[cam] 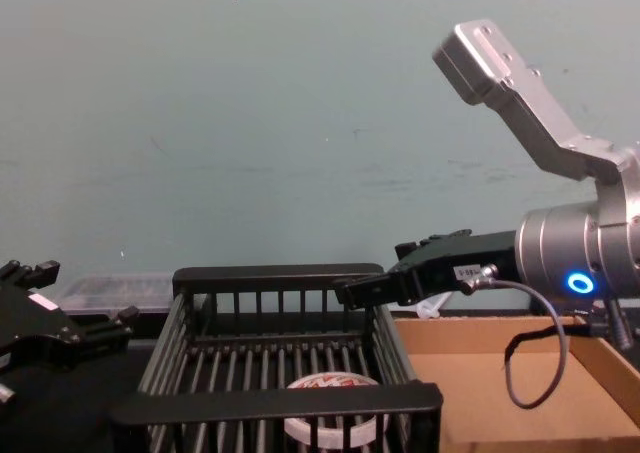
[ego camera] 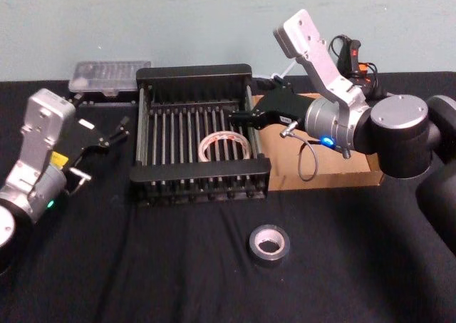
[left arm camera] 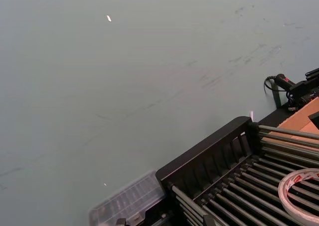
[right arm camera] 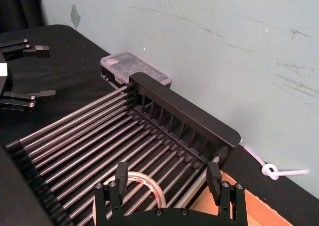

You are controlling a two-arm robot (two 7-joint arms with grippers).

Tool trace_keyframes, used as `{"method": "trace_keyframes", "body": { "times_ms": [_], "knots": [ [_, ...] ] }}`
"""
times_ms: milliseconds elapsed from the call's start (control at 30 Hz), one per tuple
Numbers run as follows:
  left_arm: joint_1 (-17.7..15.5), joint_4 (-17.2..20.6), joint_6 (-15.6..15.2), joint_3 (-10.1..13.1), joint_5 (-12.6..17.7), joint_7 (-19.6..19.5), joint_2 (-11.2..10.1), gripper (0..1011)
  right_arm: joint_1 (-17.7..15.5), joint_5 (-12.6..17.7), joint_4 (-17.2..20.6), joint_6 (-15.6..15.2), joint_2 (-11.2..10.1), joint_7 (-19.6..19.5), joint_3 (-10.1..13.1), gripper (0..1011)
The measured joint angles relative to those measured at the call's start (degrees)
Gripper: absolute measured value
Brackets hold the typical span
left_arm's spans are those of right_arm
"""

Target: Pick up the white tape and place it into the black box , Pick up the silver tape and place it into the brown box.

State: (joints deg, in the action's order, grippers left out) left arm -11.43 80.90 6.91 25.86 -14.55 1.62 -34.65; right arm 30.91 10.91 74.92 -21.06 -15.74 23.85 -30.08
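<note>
The white tape (ego camera: 224,146) lies flat on the slatted floor of the black box (ego camera: 192,72), and its red print shows in the chest view (cam: 335,421) and past the left wrist (left arm camera: 299,193). My right gripper (ego camera: 235,120) hovers open and empty over the crate's right side, its fingers (right arm camera: 121,173) spread above the white ring (right arm camera: 144,183). The silver tape (ego camera: 268,244) rests on the black cloth in front of the crate. Right of the crate, under my right arm, stands the brown box (ego camera: 335,173). My left gripper (ego camera: 107,150) sits open to the left of the crate.
A clear plastic case (ego camera: 110,75) lies behind the crate's left corner. A black handset with a red button (ego camera: 349,52) and cables sit behind the cardboard box. A white cord (right arm camera: 271,170) lies by the wall. Black cloth covers the table.
</note>
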Motion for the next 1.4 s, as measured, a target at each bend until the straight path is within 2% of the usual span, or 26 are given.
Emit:
{"method": "trace_keyframes", "body": {
  "times_ms": [267, 600, 767, 933, 967, 1033, 1067, 1100, 1200, 1400],
  "knots": [
    [0.0, 0.0, 0.0, 0.0, 0.0, 0.0, 0.0, 1001, -0.5, -0.2, 0.7, -0.5, -0.2, 0.0, 0.3, 1002],
    [0.0, 0.0, 0.0, 0.0, 0.0, 0.0, 0.0, 1001, -4.2, 0.6, 6.9, -2.7, -3.2, 0.1, 2.7, 1002],
    [0.0, 0.0, 0.0, 0.0, 0.0, 0.0, 0.0, 1001, -6.7, 1.7, 11.1, -3.8, -5.9, 1.1, 4.0, 1002],
    [0.0, 0.0, 0.0, 0.0, 0.0, 0.0, 0.0, 1002, -10.9, 3.7, 17.4, -5.4, -10.7, 2.7, 5.6, 1002],
    [0.0, 0.0, 0.0, 0.0, 0.0, 0.0, 0.0, 1001, -10.9, 3.7, 17.4, -5.4, -10.7, 2.7, 5.6, 1002],
    [0.0, 0.0, 0.0, 0.0, 0.0, 0.0, 0.0, 1002, -13.2, 4.9, 20.6, -6.2, -13.6, 3.8, 6.2, 1002],
    [0.0, 0.0, 0.0, 0.0, 0.0, 0.0, 0.0, 1002, -13.2, 4.9, 20.6, -6.2, -13.6, 3.8, 6.2, 1002],
    [0.0, 0.0, 0.0, 0.0, 0.0, 0.0, 0.0, 1001, -14.2, 5.4, 21.9, -6.5, -15.1, 4.4, 6.5, 1002],
    [0.0, 0.0, 0.0, 0.0, 0.0, 0.0, 0.0, 1001, -16.1, 6.6, 24.2, -7.1, -17.5, 5.4, 7.0, 1002],
    [0.0, 0.0, 0.0, 0.0, 0.0, 0.0, 0.0, 1001, -19.2, 8.1, 27.3, -8.6, -21.4, 7.0, 6.7, 1002]
  ]
}}
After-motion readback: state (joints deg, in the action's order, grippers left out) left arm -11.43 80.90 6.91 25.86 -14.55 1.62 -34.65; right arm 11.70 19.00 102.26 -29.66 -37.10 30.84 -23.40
